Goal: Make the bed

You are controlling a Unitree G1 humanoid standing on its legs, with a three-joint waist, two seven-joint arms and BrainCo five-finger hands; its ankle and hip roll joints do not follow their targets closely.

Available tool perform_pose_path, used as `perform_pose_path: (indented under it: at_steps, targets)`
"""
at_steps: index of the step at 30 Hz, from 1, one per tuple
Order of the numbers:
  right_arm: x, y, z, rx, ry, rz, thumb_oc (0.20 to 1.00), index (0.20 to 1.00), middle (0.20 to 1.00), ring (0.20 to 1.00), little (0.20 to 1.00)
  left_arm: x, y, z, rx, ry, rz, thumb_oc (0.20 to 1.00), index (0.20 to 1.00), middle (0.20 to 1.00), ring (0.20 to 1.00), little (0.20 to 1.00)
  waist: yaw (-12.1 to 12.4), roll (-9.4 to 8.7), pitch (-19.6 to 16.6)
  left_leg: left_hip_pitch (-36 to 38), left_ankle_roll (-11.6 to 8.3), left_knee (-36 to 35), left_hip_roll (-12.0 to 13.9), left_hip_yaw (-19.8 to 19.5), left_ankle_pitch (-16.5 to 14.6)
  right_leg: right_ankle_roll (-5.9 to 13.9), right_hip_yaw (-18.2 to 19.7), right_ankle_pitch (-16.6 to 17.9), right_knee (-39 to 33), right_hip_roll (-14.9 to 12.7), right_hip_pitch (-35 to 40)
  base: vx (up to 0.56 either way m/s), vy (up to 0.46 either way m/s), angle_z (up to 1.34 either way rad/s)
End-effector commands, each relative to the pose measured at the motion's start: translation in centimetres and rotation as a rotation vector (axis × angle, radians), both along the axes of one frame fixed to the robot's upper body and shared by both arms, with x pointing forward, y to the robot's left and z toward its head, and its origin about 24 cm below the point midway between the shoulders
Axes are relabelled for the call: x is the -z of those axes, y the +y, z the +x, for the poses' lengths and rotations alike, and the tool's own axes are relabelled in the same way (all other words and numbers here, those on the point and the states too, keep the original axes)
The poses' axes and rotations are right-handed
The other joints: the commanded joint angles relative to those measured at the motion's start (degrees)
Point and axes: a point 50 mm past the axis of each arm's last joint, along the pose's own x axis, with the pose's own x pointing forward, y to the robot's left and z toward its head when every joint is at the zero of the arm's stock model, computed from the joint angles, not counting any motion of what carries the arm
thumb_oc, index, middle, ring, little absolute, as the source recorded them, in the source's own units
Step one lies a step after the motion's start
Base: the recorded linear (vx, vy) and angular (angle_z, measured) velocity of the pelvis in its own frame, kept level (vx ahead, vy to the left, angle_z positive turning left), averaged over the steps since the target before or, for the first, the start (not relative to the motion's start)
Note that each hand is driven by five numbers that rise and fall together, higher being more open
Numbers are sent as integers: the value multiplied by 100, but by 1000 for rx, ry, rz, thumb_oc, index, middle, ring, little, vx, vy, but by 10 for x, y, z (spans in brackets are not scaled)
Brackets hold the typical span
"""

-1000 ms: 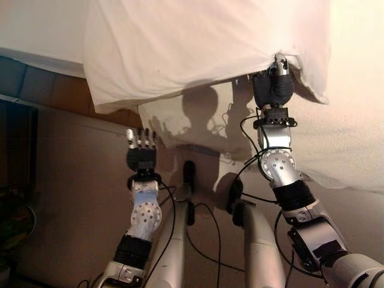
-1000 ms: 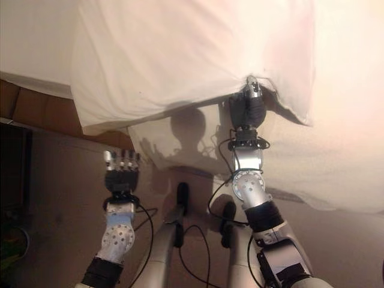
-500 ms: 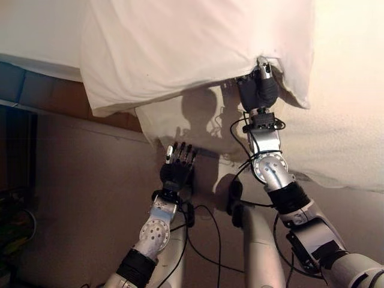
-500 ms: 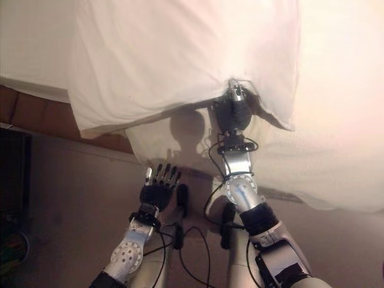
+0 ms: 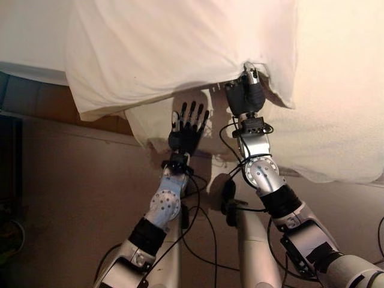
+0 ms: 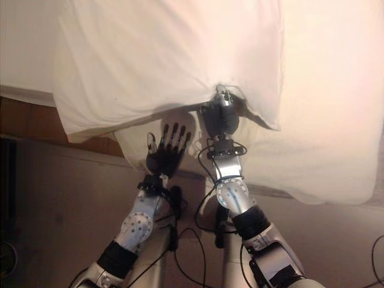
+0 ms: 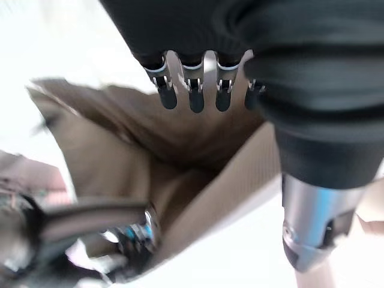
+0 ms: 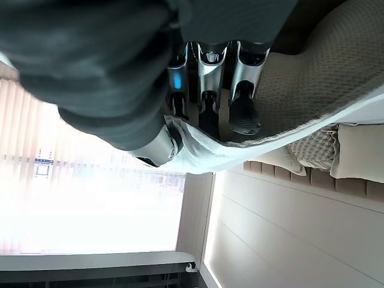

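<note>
A white cover (image 5: 168,48) lies over the bed, its near edge hanging toward me. My right hand (image 5: 243,96) is raised at that edge, shut on it. In the right wrist view the fingers (image 8: 205,72) and thumb pinch the hem of the woven white cloth (image 8: 294,96). My left hand (image 5: 187,129) is open with its fingers straight, held up just below the edge, left of the right hand and in front of a lower white layer (image 5: 153,123). The left wrist view shows its straight fingers (image 7: 192,90) over shadowed cloth.
More pale bedding (image 5: 342,108) spreads to the right and hangs over the bed's side. A brown bed frame (image 5: 42,102) shows under the cover at left. The brown floor (image 5: 72,198) lies below it.
My left hand has risen from low over the floor, up and right, to just under the cover's edge beside the right hand. The right hand keeps its hold on the edge.
</note>
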Motion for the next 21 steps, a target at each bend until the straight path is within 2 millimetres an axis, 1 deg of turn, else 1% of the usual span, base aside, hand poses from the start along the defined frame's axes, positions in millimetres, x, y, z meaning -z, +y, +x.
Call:
perform_pose_path:
  at_steps: [1, 2, 4, 5, 9, 11, 16, 19, 21]
  targets:
    - [-25, 13, -28, -86, -217, 80, 200, 200, 200, 200, 200, 2, -3, 5, -20, 26, -43, 1000, 1000, 1000, 1000, 1000, -58, -85, -509, 125, 206, 586, -162, 259, -1020, 417, 259, 1118, -1021, 187, -48, 0, 0, 0]
    - [-25, 13, -28, -86, -217, 80, 200, 200, 200, 200, 200, 2, -3, 5, -20, 26, -43, 1000, 1000, 1000, 1000, 1000, -59, -85, -509, 125, 206, 587, -162, 259, -1020, 417, 258, 1118, -1021, 187, -48, 13, -1, -6]
    - [-22, 18, -27, -100, -197, 82, 200, 200, 200, 200, 200, -3, -8, 13, -21, 43, -49, 1000, 1000, 1000, 1000, 1000, -107, -92, -531, 133, 207, 562, -157, 278, -1020, 421, 283, 1132, -1042, 200, -59, 16, 2, -6]
    - [-22, 18, -27, -100, -198, 82, 200, 200, 200, 200, 200, -3, -8, 13, -21, 42, -49, 1000, 1000, 1000, 1000, 1000, -108, -92, -529, 133, 207, 562, -157, 278, -1020, 421, 283, 1132, -1042, 200, -60, 8, 0, -4]
    - [-17, 22, -27, -112, -172, 82, 200, 200, 200, 200, 200, -13, -14, 20, -25, 31, -60, 1000, 1000, 1000, 1000, 1000, -168, -102, -561, 104, 209, 572, -141, 312, -1030, 420, 320, 1132, -1026, 220, -108, 6, 5, -3]
    - [-17, 22, -27, -113, -173, 82, 200, 200, 200, 200, 200, -13, -14, 20, -25, 31, -60, 1000, 1000, 1000, 1000, 1000, -168, -102, -560, 105, 209, 570, -141, 313, -1029, 420, 320, 1133, -1027, 220, -107, 4, 1, -4]
    - [-15, 25, -26, -116, -159, 85, 200, 200, 200, 200, 200, -26, -13, 26, -33, -3, -83, 1000, 1000, 1000, 1000, 1000, -222, -116, -575, 94, 191, 539, -127, 333, -1007, 426, 361, 1159, -1030, 238, -136, 1, -2, -1]
    - [-13, 24, -26, -113, -155, 84, 200, 200, 200, 200, 200, -26, -12, 29, -43, 7, -80, 1000, 1000, 1000, 1000, 1000, -235, -109, -592, 70, 186, 557, -118, 338, -1005, 418, 358, 1159, -1051, 244, -134, 0, -9, -5]
    - [-11, 26, -26, -115, -145, 81, 200, 200, 200, 200, 200, -22, -13, 33, -62, 54, -85, 1000, 1000, 1000, 1000, 1000, -249, -100, -614, 64, 195, 562, -119, 330, -1013, 411, 358, 1153, -1023, 247, -151, 2, -4, -4]
